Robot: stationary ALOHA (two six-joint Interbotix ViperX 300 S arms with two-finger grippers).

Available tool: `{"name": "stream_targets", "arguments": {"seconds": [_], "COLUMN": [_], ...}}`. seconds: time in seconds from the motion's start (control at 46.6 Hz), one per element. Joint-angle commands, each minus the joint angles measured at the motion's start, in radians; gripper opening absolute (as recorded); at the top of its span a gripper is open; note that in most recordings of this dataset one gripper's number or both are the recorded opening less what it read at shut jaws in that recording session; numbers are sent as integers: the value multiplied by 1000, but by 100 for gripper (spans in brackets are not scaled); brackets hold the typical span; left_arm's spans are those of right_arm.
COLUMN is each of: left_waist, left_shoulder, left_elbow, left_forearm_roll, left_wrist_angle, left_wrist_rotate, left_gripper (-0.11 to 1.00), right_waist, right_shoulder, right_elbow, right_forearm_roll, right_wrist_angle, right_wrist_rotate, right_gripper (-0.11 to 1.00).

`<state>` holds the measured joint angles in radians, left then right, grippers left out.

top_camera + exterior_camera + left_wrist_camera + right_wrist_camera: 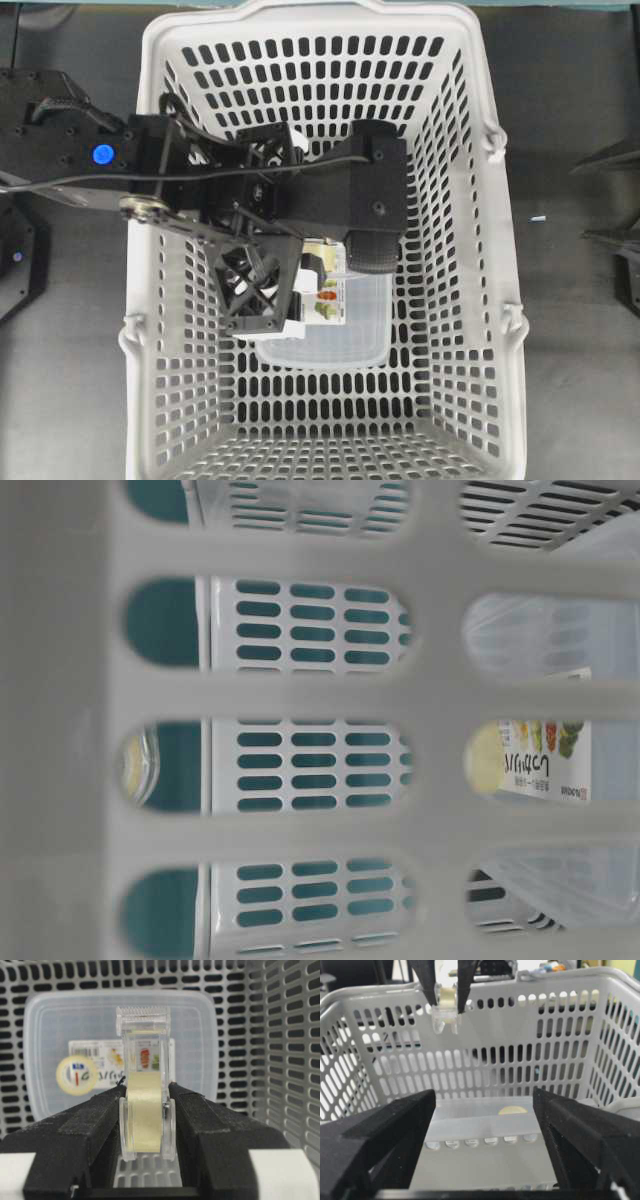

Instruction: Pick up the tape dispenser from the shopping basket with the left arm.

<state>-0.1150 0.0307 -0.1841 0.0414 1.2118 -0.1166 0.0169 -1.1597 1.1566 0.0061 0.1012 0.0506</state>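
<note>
The tape dispenser (146, 1105) is a small clear plastic holder with a yellowish tape roll. My left gripper (146, 1091) is shut on it, one black pad on each side of the roll. In the right wrist view the left gripper (446, 1004) holds the dispenser (445, 1017) in the air near the rim of the far wall of the light-grey shopping basket (545, 1035). From overhead the left arm (350, 195) reaches over the basket (160, 60) and hides the dispenser. My right gripper (484, 1095) is open and empty, outside the basket.
A translucent lidded box (350, 330) with a white label and a yellow-ringed circle lies on the basket floor below the dispenser; it also shows in the left wrist view (50, 1035). The slotted basket wall (290, 1060) is close on the right. The right arm (615, 235) sits at the table's right edge.
</note>
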Motion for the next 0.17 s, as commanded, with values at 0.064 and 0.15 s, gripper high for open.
{"name": "stream_targets", "arguments": {"seconds": [0.064,0.15], "left_waist": [-3,-3], "left_shoulder": [-18,-18], "left_elbow": [-5,-2], "left_forearm_roll": [3,3], "left_wrist_angle": [-6,-8], "left_wrist_rotate": [0,-2], "left_gripper": [28,28], "right_waist": [2,3], "right_shoulder": [6,6], "right_elbow": [-8,-5], "right_forearm_roll": [3,3], "right_wrist_angle": [-9,-9], "right_wrist_rotate": [-3,0], "right_gripper": [76,75]}}
